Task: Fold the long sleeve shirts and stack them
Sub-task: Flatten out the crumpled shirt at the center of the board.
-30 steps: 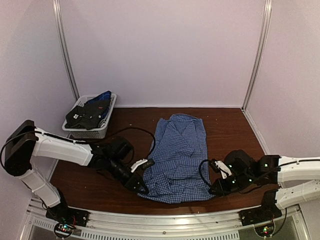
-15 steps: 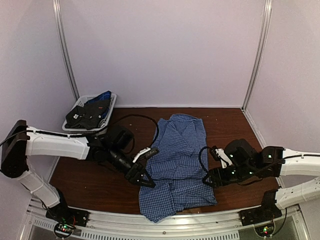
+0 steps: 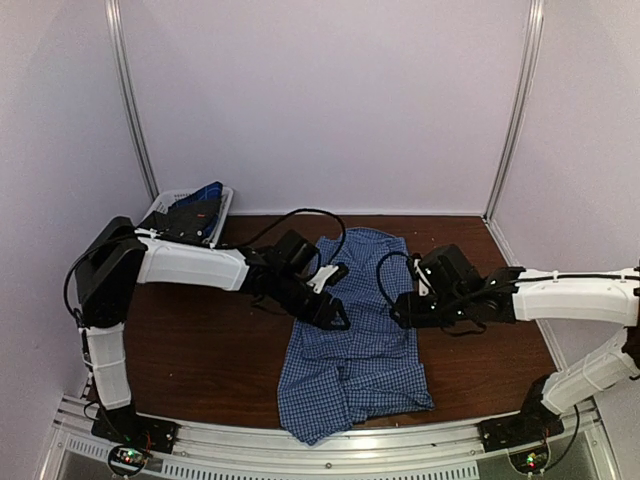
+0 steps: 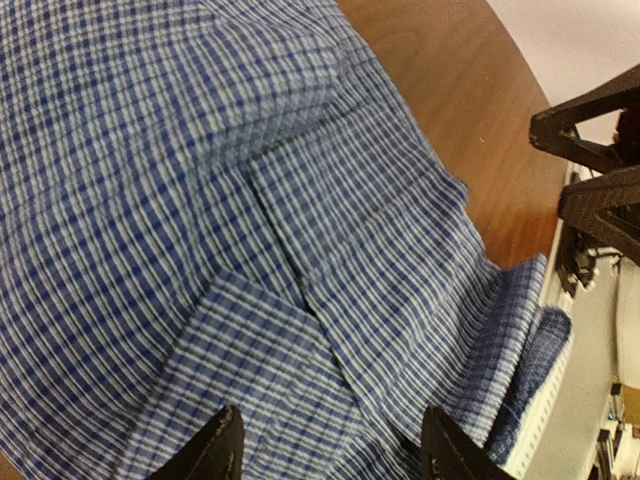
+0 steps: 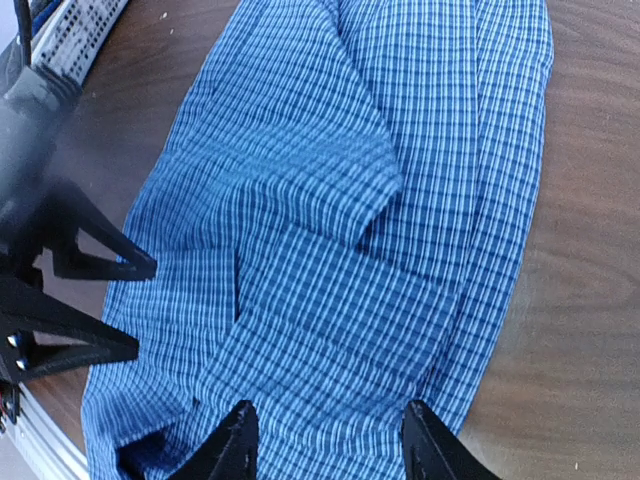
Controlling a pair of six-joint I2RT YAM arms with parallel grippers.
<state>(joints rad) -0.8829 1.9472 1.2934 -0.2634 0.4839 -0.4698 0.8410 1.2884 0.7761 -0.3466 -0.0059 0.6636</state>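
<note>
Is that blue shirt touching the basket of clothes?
Apart. The top view shows bare brown table between the shirt and the basket.

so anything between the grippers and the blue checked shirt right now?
Nothing visible. The left gripper and right gripper both hang open over the shirt, near its left and right edges, with only cloth under the fingers. The basket of dark clothes sits in the far left corner, apart from it.
</note>
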